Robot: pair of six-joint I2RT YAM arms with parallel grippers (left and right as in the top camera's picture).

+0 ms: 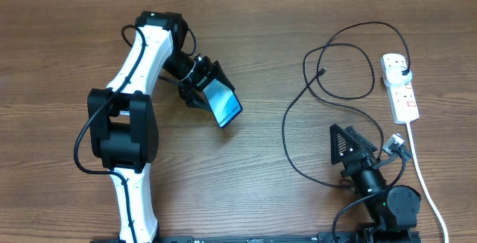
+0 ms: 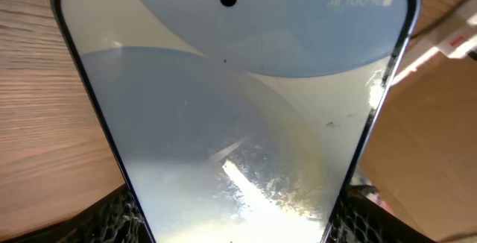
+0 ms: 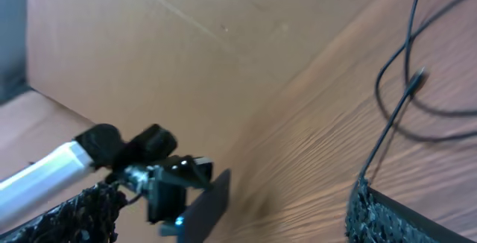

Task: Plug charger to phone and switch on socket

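Starting nearest the robot's base, the right hand [image 1: 350,144] is spread wide and empty above the bench [image 1: 246,183]. Just beyond it loops the charger [image 1: 284,127], thin, limp and light. Its small tip [image 1: 322,71] lies free, and pinching just behind that tip would likely give the best control. Across the bench, the left hand [image 1: 211,92] pinches the phone [image 1: 224,105] by its 2 long edges, tilted, screen lit. Its glass and slick sides look prone to slipping. Farther off, the socket [image 1: 405,98] carries the white plug [image 1: 403,71]. The wood-grain bench looks smooth, and a cardboard wall [image 3: 149,34] closes the far side.
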